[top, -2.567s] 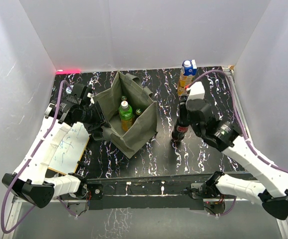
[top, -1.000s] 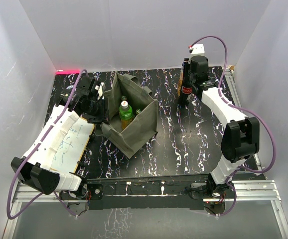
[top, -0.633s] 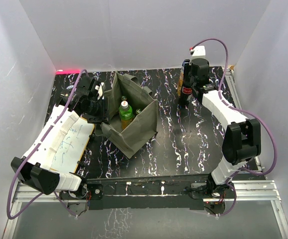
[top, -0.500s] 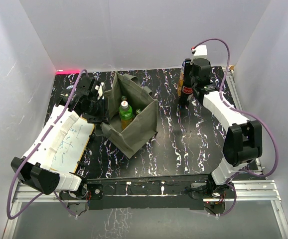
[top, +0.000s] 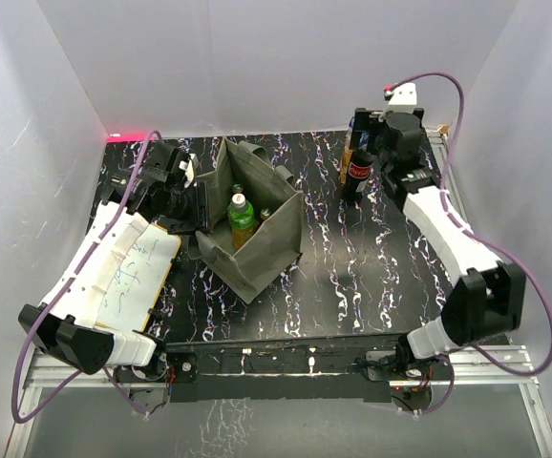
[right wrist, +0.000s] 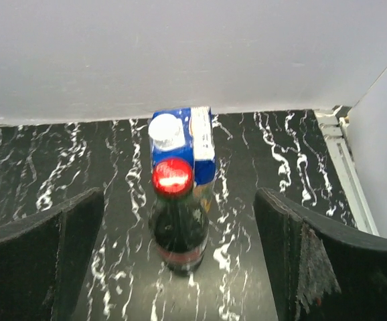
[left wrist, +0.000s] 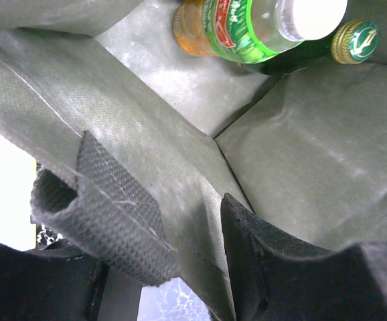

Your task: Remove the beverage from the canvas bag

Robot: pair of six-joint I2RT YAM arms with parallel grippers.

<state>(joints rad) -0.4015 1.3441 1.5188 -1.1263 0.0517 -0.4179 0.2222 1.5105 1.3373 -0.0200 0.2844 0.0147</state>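
Right claw (top: pixel 375 132) has let go and backed off since half a second ago. Its jaws are spread wide now, and the red-capped cola bottle (top: pixel 356 174) stands upright and free on the desk (top: pixel 352 277), touching the blue juice carton (top: pixel 360 120) behind it at the far right. Over on the left, the left claw (top: pixel 192 205) is part open, with the rim of the canvas bag (top: pixel 257 258) loose between its fingers. A green tea bottle (top: pixel 242 221) and a green-capped bottle (left wrist: pixel 354 40) stand inside the bag.
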